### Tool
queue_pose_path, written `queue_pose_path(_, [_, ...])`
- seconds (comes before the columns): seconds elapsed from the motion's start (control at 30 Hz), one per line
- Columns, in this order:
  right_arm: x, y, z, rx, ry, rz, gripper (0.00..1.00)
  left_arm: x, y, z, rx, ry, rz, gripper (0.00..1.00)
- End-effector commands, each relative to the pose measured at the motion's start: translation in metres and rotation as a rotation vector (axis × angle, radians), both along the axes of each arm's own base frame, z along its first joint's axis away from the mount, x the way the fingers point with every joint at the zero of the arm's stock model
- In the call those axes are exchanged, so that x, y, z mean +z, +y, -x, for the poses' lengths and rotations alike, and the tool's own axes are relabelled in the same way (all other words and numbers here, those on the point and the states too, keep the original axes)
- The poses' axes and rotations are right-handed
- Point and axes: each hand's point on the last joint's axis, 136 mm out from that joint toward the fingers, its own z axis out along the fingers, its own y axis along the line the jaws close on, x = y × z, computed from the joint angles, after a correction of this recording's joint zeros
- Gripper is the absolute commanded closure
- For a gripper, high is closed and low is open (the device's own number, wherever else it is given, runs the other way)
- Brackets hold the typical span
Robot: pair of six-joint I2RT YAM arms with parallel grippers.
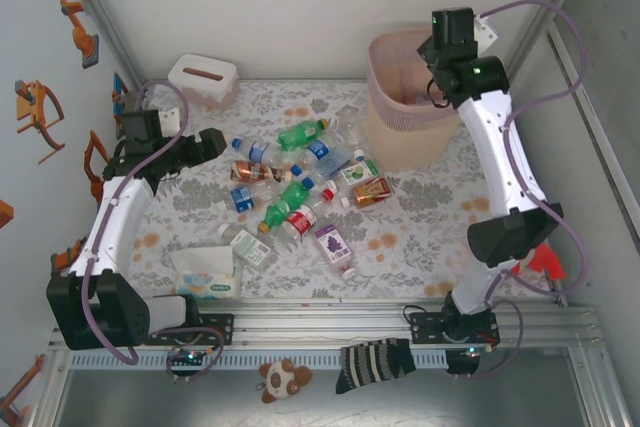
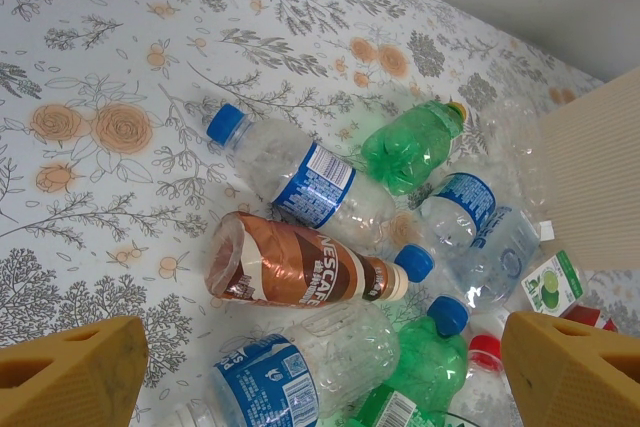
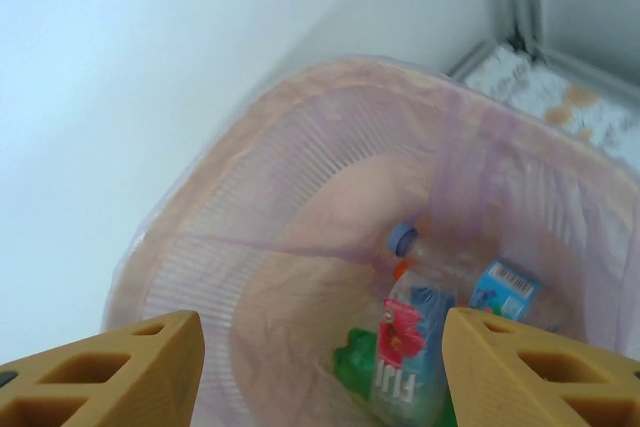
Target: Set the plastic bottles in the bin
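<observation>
Several plastic bottles [image 1: 298, 192] lie in a loose pile mid-table, green and clear, with coloured caps. My left gripper [image 1: 205, 142] hangs open just left of the pile. In its wrist view the left gripper [image 2: 320, 387] spans a clear blue-label bottle [image 2: 275, 372], with a brown Nescafe bottle [image 2: 290, 267] and a green bottle [image 2: 410, 142] beyond it. The beige bin [image 1: 400, 132] with a pink liner stands at the back right. My right gripper [image 1: 438, 90] is over its mouth, open and empty [image 3: 325, 377]. Inside the bin [image 3: 200, 247] lie a Fiji bottle [image 3: 410, 357], a clear bottle [image 3: 403, 239] and a green one [image 3: 360, 367].
A white tissue box [image 1: 203, 79] stands at the back left and a soft tissue pack [image 1: 207, 272] lies at the front left. Bottles, one with a purple [image 1: 335, 247] label and one with a green and white [image 2: 548, 285] label, sit among the others. White walls close in the back and sides.
</observation>
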Motion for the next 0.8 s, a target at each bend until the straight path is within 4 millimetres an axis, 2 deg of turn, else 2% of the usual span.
queue_pose_path(0.0, [0.027, 0.018, 0.006, 0.229, -0.088, 0.2, 0.39, 0.003, -0.002, 0.002, -0.008, -0.015, 0.004, 0.09])
queue_pose_path(0.2, [0.024, 0.044, 0.032, 0.501, -0.097, 0.322, 0.39, -0.002, -0.004, 0.001, -0.016, 0.005, 0.011, 0.09])
queue_pose_path(0.43, [-0.005, 0.065, 0.062, 0.713, -0.036, 0.335, 0.36, -0.009, -0.004, 0.0, -0.017, 0.028, 0.012, 0.11])
queue_pose_path(0.57, [-0.023, 0.085, 0.087, 0.866, -0.033, 0.3, 0.37, -0.012, -0.006, -0.001, -0.024, 0.04, 0.011, 0.12])
queue_pose_path(0.77, [-0.057, 0.095, 0.122, 0.977, 0.038, 0.258, 0.38, -0.015, -0.005, -0.002, -0.023, 0.052, 0.001, 0.12])
